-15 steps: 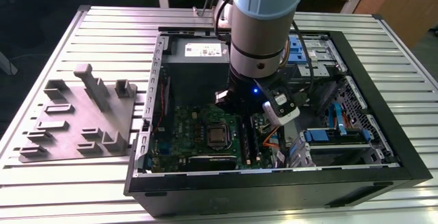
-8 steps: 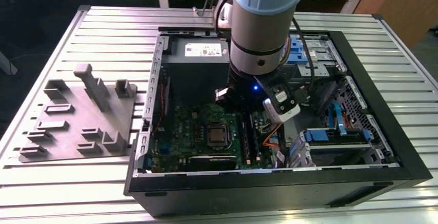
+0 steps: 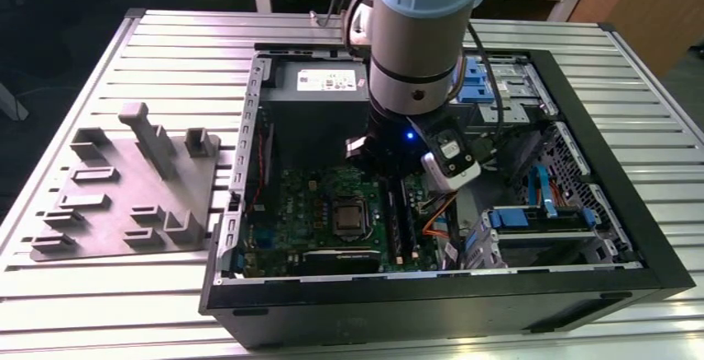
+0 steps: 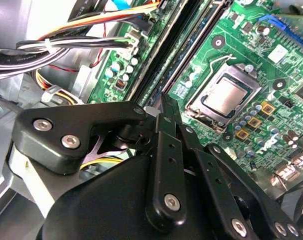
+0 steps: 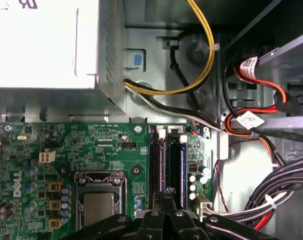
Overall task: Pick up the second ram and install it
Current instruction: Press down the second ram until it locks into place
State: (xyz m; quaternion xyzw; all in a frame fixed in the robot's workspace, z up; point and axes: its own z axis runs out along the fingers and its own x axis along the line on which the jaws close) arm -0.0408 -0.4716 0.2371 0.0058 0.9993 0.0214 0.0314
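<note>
Jaws look pinched together over the motherboard, gripper tip at the slots, at three o'clock from the CPU socket. Whether the second ram sits between them, I cannot tell. Judged light, stiff, fragile: hold its long edges.

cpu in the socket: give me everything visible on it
The processor is a square chip with a dull silvery metal lid, lying flat in its socket. A metal retaining frame surrounds its edges and appears closed over them. It sits on the green motherboard, beside the long black memory slots, with small capacitors and square yellow-brown components around it. No cooler or fan covers it, so the lid is bare and nothing rests on top.
</note>
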